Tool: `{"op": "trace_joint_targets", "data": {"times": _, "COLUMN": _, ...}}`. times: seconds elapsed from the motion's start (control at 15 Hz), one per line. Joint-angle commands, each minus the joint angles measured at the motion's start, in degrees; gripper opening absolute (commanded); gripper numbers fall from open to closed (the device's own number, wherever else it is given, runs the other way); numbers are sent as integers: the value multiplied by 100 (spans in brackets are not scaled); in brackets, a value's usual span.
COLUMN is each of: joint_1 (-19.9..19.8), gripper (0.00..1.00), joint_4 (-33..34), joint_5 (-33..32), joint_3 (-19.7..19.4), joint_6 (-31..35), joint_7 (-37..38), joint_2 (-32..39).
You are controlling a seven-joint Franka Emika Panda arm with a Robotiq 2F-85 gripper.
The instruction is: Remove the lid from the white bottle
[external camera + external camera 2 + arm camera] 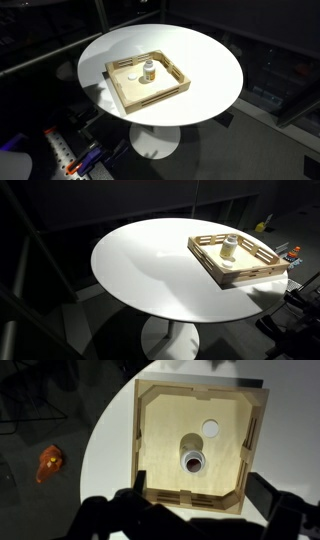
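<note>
One white bottle [192, 461] stands upright on the floor of a wooden tray [160, 420], a little toward 6 o'clock of the tray's middle in the wrist view. Seen from above, its mouth shows as a dark open ring. The lid [210, 428], a small white disc, lies flat on the tray floor at about 1 o'clock from the bottle, near it but not touching. In one exterior view the bottle [149, 71] [229, 247] shows its orange-brown band. In an exterior view the lid [133, 79] is a pale spot beside the bottle at roughly 8 o'clock. The tray [120, 92] rests on a round white bench [215, 70], near its edge. The end effector [198, 510] hangs above the tray's 6 o'clock wall in the wrist view, its dark fingers [120, 515] spread wide and holding nothing. Off the bench, at 9 o'clock in that view, an orange object [48, 462] lies on the dark floor.
</note>
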Motion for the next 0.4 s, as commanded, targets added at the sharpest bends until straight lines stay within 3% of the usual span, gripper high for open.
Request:
{"op": "trace_joint_targets", "data": {"times": 0.0, "joint_1": -94, "gripper": 100, "joint_4": 306, "joint_5": -53, "joint_3": 46, "joint_6": -425, "joint_7": 31, "joint_2": -208}}
{"op": "trace_joint_targets", "data": {"times": 0.33, "joint_1": -120, "gripper": 100, "joint_4": 234, "joint_5": 8, "joint_3": 55, "joint_6": -345, "joint_7": -10, "joint_2": -227}}
